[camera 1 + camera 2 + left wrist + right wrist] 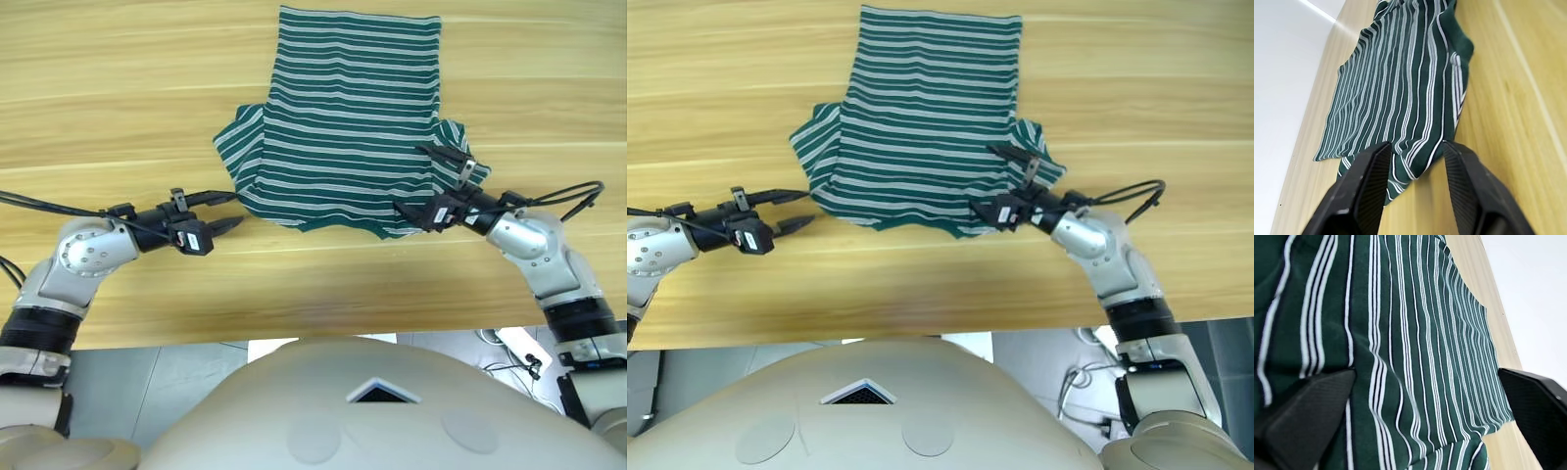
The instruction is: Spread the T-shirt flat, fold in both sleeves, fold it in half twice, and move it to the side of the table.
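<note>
Two grippers: open, empty
left gripper (235, 210): beside T-shirt (343, 127) corner, pinch-ready
right gripper (409, 178): straddles sleeve (453, 137), probably to fold it

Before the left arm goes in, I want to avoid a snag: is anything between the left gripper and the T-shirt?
Nothing visible. The left gripper is open over the wooden table, its tips right by a near corner of the striped T-shirt, with only tabletop between them.

Probably a robot lab is shown: a plain wooden table (118, 88), a grey floor (157, 382) and loose cables (514, 364) are seen.
</note>
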